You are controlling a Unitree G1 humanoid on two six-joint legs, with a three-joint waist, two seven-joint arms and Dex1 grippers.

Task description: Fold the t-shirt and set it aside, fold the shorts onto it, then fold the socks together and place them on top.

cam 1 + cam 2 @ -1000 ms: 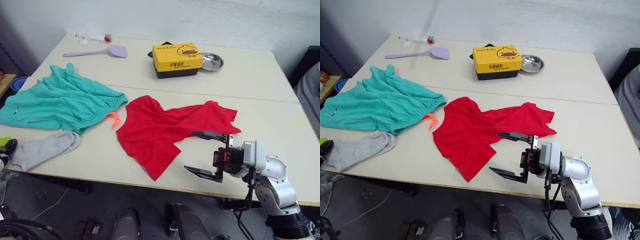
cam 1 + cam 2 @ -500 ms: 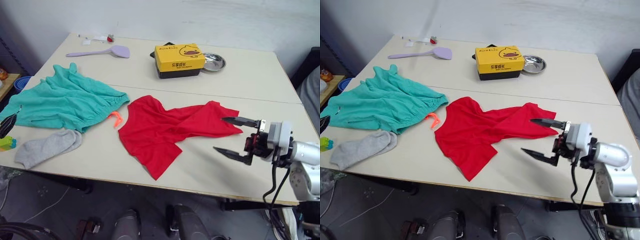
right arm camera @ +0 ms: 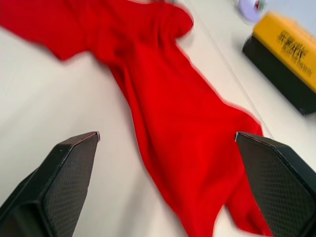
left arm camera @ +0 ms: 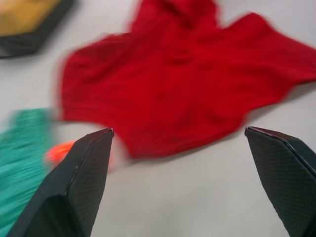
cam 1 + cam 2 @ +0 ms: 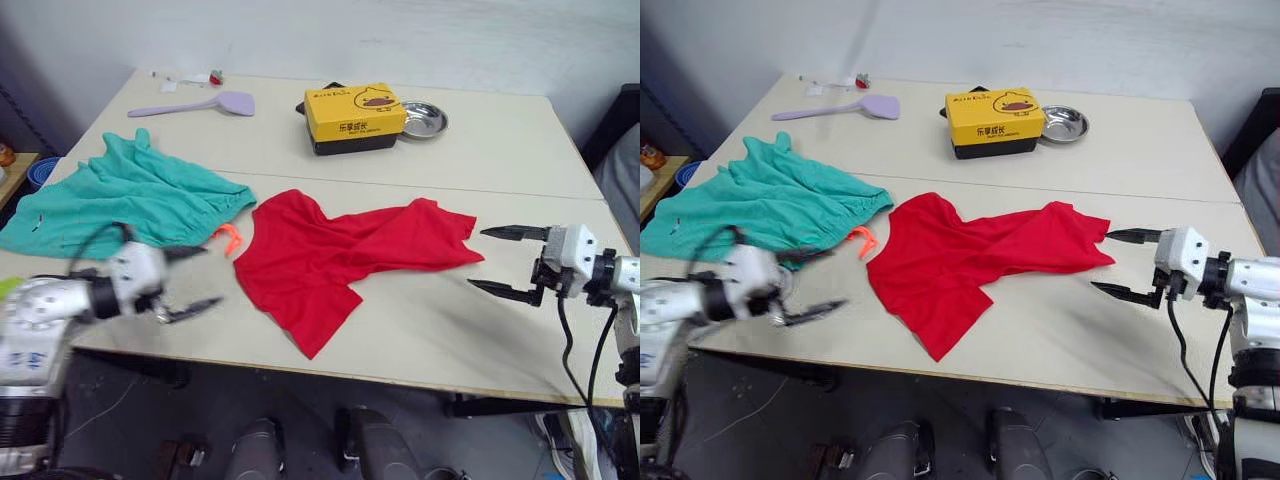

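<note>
The red t-shirt (image 5: pixel 340 255) lies crumpled near the table's middle, one sleeve reaching right. To its left, the teal shorts (image 5: pixel 130 200) are spread flat, their orange drawstring (image 5: pixel 228 238) poking out toward the shirt. My left gripper (image 5: pixel 195 280) hovers open over the table's front left, between the shorts and the shirt's left edge, holding nothing. My left arm hides the socks. My right gripper (image 5: pixel 477 259) is open and empty just right of the shirt's right sleeve. The right wrist view shows the t-shirt (image 3: pixel 177 128) ahead of the open fingers.
A yellow box (image 5: pixel 355 115) and a metal bowl (image 5: pixel 424 120) stand at the back centre. A purple spatula (image 5: pixel 200 103) lies at the back left. The table's front edge (image 5: pixel 400 370) runs close below the shirt's lower corner.
My right gripper has swung right, from the shirt's lower hem to beside its right sleeve. My left arm has come in from the left over the socks.
</note>
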